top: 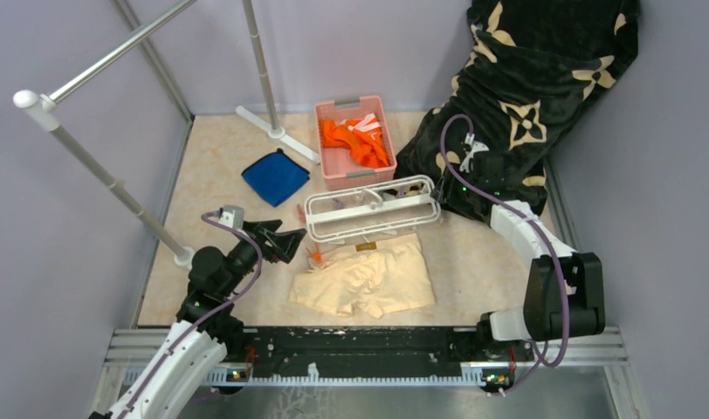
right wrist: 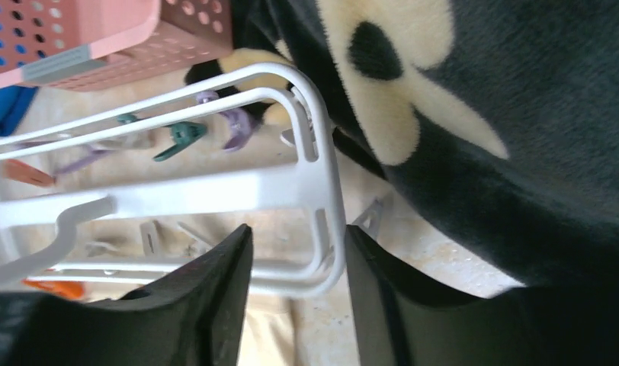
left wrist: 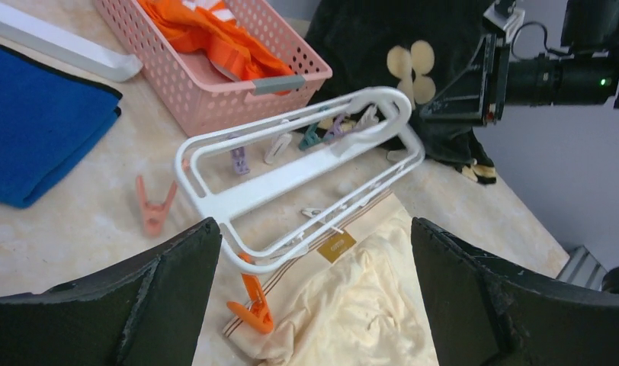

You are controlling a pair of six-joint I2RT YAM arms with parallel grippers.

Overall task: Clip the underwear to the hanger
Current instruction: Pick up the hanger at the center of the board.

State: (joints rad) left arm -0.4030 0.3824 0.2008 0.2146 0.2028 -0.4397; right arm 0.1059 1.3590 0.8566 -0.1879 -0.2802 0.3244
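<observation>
The underwear (top: 364, 281) lies flat on the table (top: 203, 196) at the near middle, waistband toward the far side, with its brown label (left wrist: 337, 246) just beside the near rail of the hanger (top: 371, 209). The hanger is tilted in the air just beyond it, its near rail near the waistband edge and its small clips (left wrist: 310, 137), purple, teal and white, resting below the bars. An orange peg (left wrist: 249, 305) lies at the left corner of the waistband, and a peach peg (left wrist: 154, 206) lies loose on the table left of the hanger. The left gripper (left wrist: 314, 229) is poised left of both items with its jaws wide apart, holding nothing. The right gripper (right wrist: 297, 232) is at the right end of the hanger; its jaws are parted and straddle the end rail, and whether they touch it cannot be determined. A black blanket (top: 543, 78) with pale flower motifs crowds that right end. Beyond the hanger stands a pink basket (top: 321, 144) containing orange clothes (top: 355, 140). A blue cloth (top: 276, 176) lies left of the basket, and a metal rack pole (top: 115, 188) stands at the far left.
</observation>
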